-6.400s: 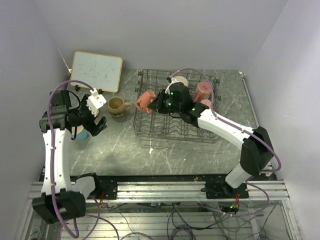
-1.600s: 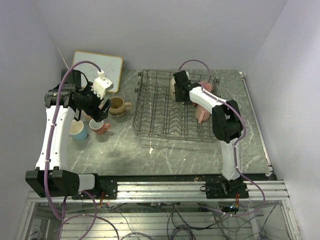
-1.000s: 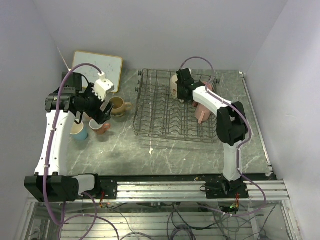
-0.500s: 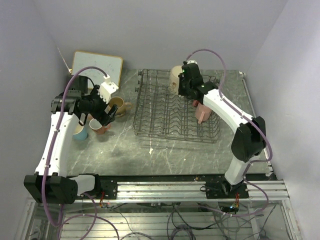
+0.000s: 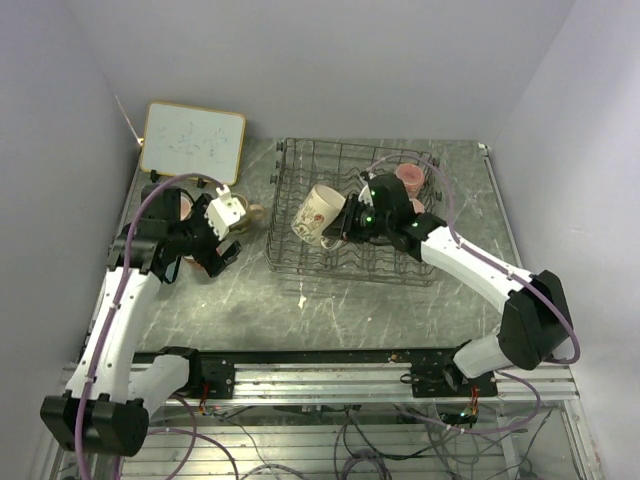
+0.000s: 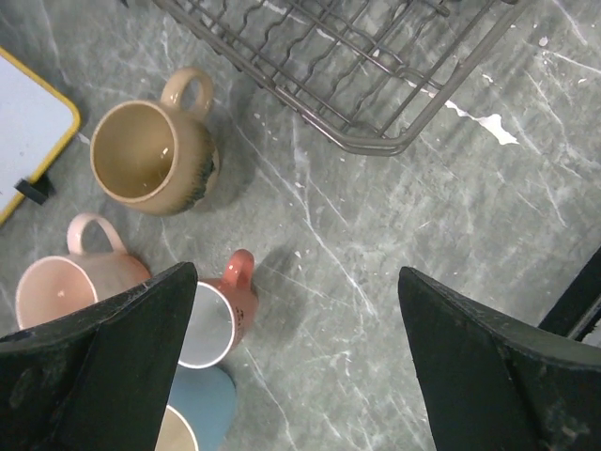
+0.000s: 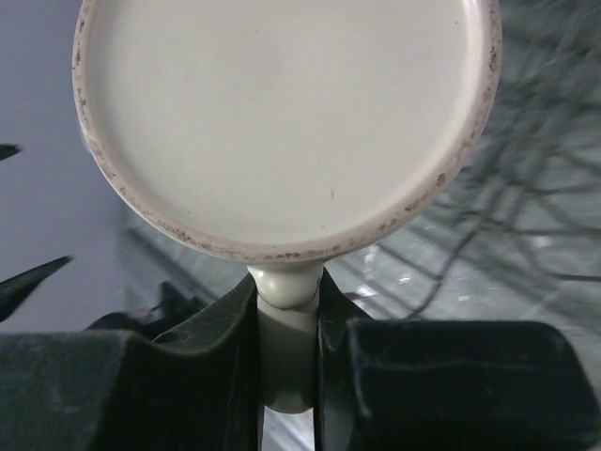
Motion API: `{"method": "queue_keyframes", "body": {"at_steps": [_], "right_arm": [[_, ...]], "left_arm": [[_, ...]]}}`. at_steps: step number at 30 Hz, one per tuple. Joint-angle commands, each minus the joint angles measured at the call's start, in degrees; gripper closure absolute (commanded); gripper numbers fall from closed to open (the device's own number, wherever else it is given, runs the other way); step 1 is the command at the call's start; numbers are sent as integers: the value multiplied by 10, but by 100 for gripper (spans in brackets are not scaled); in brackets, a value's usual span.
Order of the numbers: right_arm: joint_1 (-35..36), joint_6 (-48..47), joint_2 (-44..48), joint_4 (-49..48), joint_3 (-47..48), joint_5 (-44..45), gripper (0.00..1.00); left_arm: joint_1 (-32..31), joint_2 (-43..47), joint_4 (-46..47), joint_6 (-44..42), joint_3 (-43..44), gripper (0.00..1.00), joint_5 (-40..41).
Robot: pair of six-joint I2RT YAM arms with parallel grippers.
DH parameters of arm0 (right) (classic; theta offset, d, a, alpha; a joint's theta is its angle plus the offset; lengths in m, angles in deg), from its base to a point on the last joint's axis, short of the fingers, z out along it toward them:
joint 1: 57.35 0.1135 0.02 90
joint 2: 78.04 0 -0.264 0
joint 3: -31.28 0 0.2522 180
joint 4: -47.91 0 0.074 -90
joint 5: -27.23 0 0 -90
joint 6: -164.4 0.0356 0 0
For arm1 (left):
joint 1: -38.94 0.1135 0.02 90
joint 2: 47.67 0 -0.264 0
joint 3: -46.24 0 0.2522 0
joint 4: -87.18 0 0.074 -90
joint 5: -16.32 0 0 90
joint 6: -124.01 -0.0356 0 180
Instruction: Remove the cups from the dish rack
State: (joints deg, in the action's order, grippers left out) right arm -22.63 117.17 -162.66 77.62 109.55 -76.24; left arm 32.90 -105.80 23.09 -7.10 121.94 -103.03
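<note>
My right gripper (image 5: 345, 222) is shut on the handle of a cream mug (image 5: 318, 215) and holds it tilted above the left part of the dish rack (image 5: 350, 270). The right wrist view shows the mug's pale base (image 7: 282, 122) and its handle (image 7: 286, 348) clamped between the fingers. Two pink mugs (image 5: 408, 176) stay at the rack's back right. My left gripper (image 5: 218, 258) is open and empty above the table. Below it in the left wrist view (image 6: 291, 277) stand a tan mug (image 6: 150, 155), a pink mug (image 6: 56, 287), a salmon mug (image 6: 221, 315) and a blue mug (image 6: 192, 413).
A wood-framed whiteboard (image 5: 192, 142) leans at the back left, behind the standing mugs. The rack's near left corner (image 6: 376, 141) lies right of the tan mug. Bare grey marble table (image 6: 376, 244) shows between the mugs and the rack.
My right gripper has carried the cream mug from the rack's back to above its left part. My left arm has barely moved, still over the standing mugs.
</note>
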Motion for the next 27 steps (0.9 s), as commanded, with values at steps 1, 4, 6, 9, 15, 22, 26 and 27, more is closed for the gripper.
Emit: {"method": "queue_keyframes", "body": {"at_steps": [1, 4, 6, 9, 15, 22, 26, 27], "right_arm": [[25, 152, 52, -243, -48, -124, 100], [38, 238, 53, -342, -94, -158, 100], [48, 293, 48, -409, -114, -175, 100], [64, 365, 34, -488, -126, -192, 100], [95, 452, 7, -601, -129, -202, 100], [126, 533, -18, -716, -138, -204, 100], [142, 549, -24, -736, -127, -201, 100], [146, 558, -27, -748, -127, -198, 100]], "left_arm": [[-11, 52, 80, -56, -41, 1, -36], [-16, 97, 125, -86, -75, 0, -51], [-19, 124, 156, -102, -96, 0, -59], [-21, 159, 192, -123, -120, 0, -76], [-23, 204, 243, -143, -144, 2, -95], [-23, 215, 296, -105, -127, 11, -100], [-23, 204, 283, -89, -103, 17, -109], [-23, 201, 283, -87, -101, 19, -107]]}}
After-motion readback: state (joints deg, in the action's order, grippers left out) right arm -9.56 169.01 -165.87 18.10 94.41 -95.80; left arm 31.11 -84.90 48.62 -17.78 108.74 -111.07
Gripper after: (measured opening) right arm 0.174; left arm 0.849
